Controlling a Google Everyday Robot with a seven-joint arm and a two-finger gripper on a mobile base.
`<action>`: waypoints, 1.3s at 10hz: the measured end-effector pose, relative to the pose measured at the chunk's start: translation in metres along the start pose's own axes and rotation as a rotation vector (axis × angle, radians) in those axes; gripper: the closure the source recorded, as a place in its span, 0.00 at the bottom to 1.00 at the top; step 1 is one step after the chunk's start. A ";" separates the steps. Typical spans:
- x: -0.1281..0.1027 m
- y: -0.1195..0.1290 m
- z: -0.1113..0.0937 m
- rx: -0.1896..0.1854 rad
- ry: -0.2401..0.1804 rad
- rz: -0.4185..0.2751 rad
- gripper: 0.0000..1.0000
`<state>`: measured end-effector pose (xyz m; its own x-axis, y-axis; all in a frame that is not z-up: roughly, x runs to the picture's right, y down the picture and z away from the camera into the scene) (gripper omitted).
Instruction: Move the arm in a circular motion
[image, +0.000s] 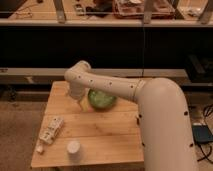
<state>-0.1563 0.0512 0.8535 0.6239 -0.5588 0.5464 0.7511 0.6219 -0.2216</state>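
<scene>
One arm (160, 110) reaches in from 4 o'clock across the one wooden table (105, 136), with its elbow bent over the table's far right part. Its one gripper (81, 104) hangs just at 9 o'clock of the one green bowl (104, 100); whether it is clenched or released I cannot tell. On the table, one white cup (73, 148) stands at 7 o'clock and one white packet (51, 130) lies at 8 o'clock.

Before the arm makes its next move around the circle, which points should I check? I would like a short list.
1. Gripper hangs over the back left part of the table: ok.
2. Gripper apart from the green bowl: very close, cannot tell.
3. White cup, at the front, away from the arm: ok.
4. White packet, at the left, away from the arm: ok.
5. Table under the arm free: hidden, cannot tell.
</scene>
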 end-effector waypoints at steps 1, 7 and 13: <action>0.023 0.006 -0.004 -0.016 0.025 0.019 0.20; 0.137 0.166 -0.126 -0.219 0.248 0.210 0.20; 0.002 0.254 -0.168 -0.310 0.139 0.321 0.20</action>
<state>0.0718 0.1162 0.6623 0.8427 -0.4458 0.3020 0.5309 0.5941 -0.6043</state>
